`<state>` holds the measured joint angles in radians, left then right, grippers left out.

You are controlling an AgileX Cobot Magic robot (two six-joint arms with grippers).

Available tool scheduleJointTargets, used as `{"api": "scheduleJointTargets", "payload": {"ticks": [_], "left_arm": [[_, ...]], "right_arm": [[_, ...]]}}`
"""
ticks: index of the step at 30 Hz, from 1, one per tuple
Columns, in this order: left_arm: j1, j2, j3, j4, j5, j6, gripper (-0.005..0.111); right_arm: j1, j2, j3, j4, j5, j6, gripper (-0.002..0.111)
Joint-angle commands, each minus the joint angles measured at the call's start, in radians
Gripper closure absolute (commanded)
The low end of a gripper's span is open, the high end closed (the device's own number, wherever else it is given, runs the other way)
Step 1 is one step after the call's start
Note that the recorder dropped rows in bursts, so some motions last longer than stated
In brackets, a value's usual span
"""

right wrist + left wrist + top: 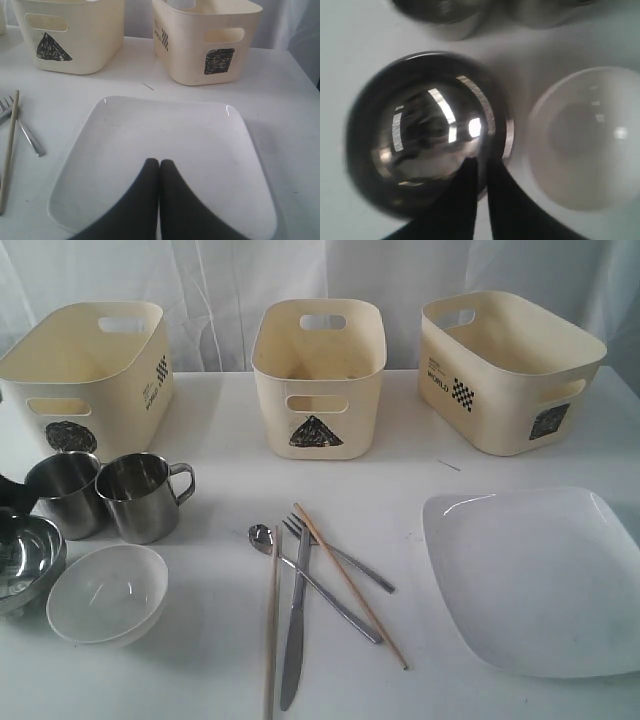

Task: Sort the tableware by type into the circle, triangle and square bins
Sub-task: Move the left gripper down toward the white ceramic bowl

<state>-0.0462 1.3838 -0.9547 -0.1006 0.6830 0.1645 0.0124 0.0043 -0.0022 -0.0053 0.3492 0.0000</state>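
Left wrist view — steel bowl (420,130) under left gripper (482,167)

The 3 bins are showing pale cream. The circle bin (85,370) is wearing a black scribbled disc, the triangle bin (318,375) a black scribbled triangle, and the square bin (510,370) a dark scribbled square. A small black checkered patch is marking the sides of the circle and square bins. The 2 steel mugs (65,495) (140,497), steel bowl (25,558), spoon (262,535), fork (340,560) and knife (293,640) are gleaming silver-grey. The white bowl (105,592), plate (540,580) and table (220,440) are reading white. The 2 chopsticks (350,585) are showing light tan wood. The left gripper (481,162) and right gripper (159,162) are looking black.
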Motion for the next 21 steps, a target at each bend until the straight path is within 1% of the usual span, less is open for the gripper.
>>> {"api": "scheduleJointTargets", "payload": {"ticks": [1,3,5,7,14,19,21], "left_arm": [[-0.006,0.018,0.001,-0.361,0.041,0.250,0.062],[-0.006,0.039,0.006,-0.451,0.059,0.284,0.040],[-0.006,0.061,0.019,-0.472,0.073,0.275,0.029],[-0.006,0.083,0.050,-0.474,0.073,0.243,0.029],[-0.006,0.121,0.155,-0.467,-0.004,0.218,0.042],[-0.006,0.123,0.159,-0.467,-0.010,0.216,0.042],[-0.006,0.123,0.159,-0.467,0.026,0.216,0.042]], "right_arm": [[-0.004,-0.004,0.002,-0.008,-0.001,0.000,0.108],[-0.004,-0.004,0.002,-0.008,-0.001,0.000,0.108],[-0.004,-0.004,0.002,-0.008,-0.001,0.000,0.108],[-0.004,-0.004,0.002,-0.008,-0.001,0.000,0.108],[-0.004,-0.004,0.002,-0.008,-0.001,0.000,0.108],[-0.004,-0.004,0.002,-0.008,-0.001,0.000,0.108],[-0.004,-0.004,0.002,-0.008,-0.001,0.000,0.108]]}}
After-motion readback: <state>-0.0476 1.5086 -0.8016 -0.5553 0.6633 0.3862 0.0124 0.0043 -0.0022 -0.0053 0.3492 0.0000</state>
